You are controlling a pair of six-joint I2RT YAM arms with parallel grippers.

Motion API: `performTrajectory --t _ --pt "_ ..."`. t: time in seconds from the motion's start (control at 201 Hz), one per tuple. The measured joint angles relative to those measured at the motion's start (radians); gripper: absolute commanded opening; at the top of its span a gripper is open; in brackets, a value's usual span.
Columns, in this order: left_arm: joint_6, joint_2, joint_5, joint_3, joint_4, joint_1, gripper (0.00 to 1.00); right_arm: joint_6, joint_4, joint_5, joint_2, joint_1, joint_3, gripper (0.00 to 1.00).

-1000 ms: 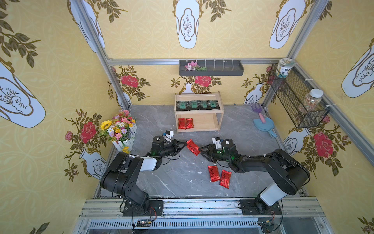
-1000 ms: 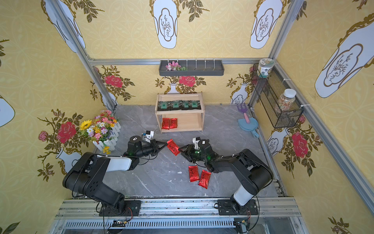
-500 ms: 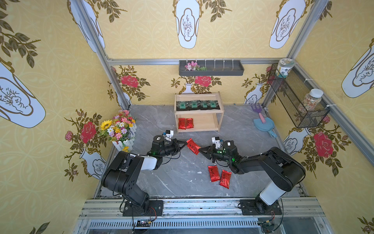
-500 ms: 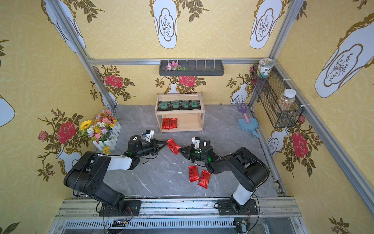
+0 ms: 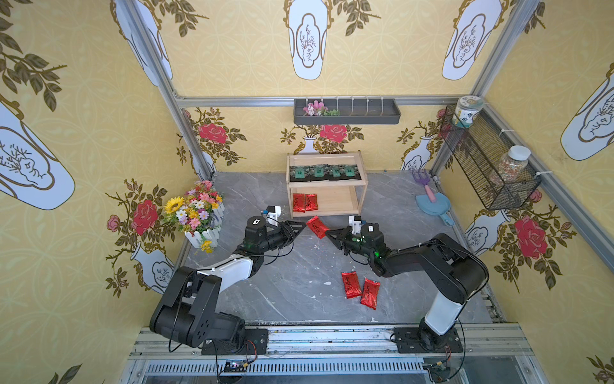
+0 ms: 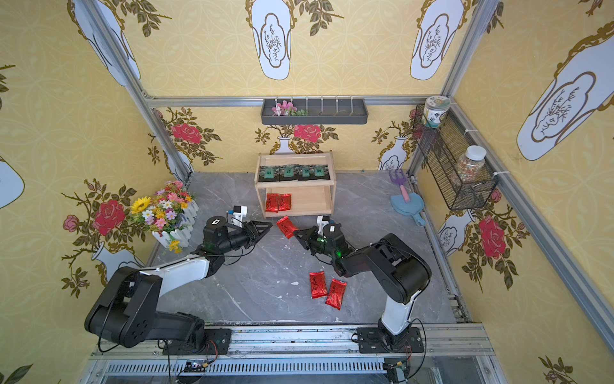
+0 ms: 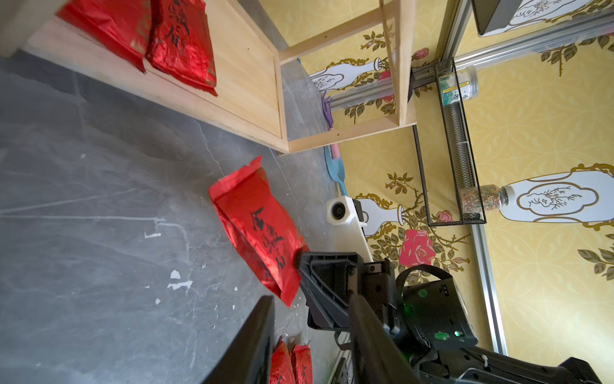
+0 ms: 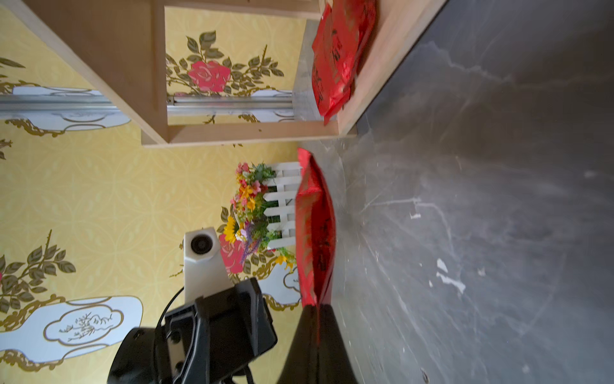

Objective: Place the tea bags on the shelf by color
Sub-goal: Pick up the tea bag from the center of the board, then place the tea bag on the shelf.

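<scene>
Before the pale two-tier wooden shelf (image 5: 339,202), our right gripper (image 5: 329,233) now clamps the shiny red foil packet (image 5: 317,226) that our opened left gripper (image 5: 301,226) released, ready for shelving.

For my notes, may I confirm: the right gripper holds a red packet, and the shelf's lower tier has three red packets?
Not quite: the lower tier of the shelf has two red packets, not three, as both top views show. The right gripper does hold a red packet.

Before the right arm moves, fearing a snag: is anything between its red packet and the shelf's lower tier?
Nothing visible. The held red packet hangs before the shelf's open front; its lower tier is bare beside two red packets.
</scene>
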Motion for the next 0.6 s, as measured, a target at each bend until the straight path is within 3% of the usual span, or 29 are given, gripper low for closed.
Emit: performTrajectory --t 0.204,0.603 --pt "0.019 -0.068 -0.045 0.008 -0.117 0.021 0.46 -0.02 0.009 0.128 0.083 -0.006 0.118 0.0" --pt "0.01 -0.09 -0.035 -0.023 -0.138 0.023 0.46 -0.079 -0.024 0.351 0.2 -0.016 0.283 0.01"
